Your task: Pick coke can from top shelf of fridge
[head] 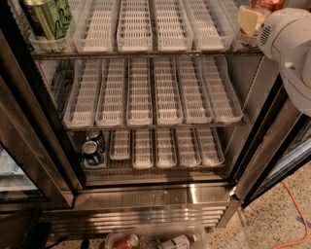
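— One thing first: where is the coke can?
— Only a red sliver of the coke can [268,4] shows, at the right end of the top shelf [146,53]. The picture's upper edge cuts it off, just behind the gripper [248,20].
— Is the gripper holding it?
— I cannot tell. Its cream tip sits just in front of the red, and the white arm [291,44] covers that corner of the fridge [146,194].
— What else is around?
— A tall green can [48,17] stands in the shelf's leftmost tray, well apart. Two dark blue cans [92,148] sit in the lowest rack's left lane. Below the steel base, bottles [160,241] lie in a clear bin, and an orange cable [296,214] crosses the floor at right.
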Robot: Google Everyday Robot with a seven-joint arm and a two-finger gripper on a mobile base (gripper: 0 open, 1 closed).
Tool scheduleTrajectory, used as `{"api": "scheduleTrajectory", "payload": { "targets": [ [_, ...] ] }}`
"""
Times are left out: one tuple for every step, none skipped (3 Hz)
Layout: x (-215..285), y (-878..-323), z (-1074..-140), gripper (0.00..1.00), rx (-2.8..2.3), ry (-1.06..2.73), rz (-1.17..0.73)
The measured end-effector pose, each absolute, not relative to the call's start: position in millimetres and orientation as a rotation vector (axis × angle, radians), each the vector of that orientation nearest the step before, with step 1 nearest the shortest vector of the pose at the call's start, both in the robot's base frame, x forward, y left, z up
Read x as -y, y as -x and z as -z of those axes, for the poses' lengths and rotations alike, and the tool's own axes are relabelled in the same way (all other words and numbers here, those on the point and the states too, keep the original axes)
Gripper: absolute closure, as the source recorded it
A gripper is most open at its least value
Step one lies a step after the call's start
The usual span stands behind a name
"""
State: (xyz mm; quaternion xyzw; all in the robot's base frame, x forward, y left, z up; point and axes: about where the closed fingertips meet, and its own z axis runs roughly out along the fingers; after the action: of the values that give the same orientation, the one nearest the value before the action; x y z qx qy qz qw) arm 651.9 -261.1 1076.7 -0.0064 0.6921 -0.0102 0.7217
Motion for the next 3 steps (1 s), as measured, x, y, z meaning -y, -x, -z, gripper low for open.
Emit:
{"api": "scheduleTrajectory", "payload": {
  "targets": [
    [261.1,-651.9,-1076.8,1.00,-1.529,0.014,0.023],
    [258.8,-651.1,-1083.4,1.00,-1.513,0.013,0.023],
    [254.8,-649.9,-1094.8,1.00,-1.485,0.004,0.017]
  ]
}}
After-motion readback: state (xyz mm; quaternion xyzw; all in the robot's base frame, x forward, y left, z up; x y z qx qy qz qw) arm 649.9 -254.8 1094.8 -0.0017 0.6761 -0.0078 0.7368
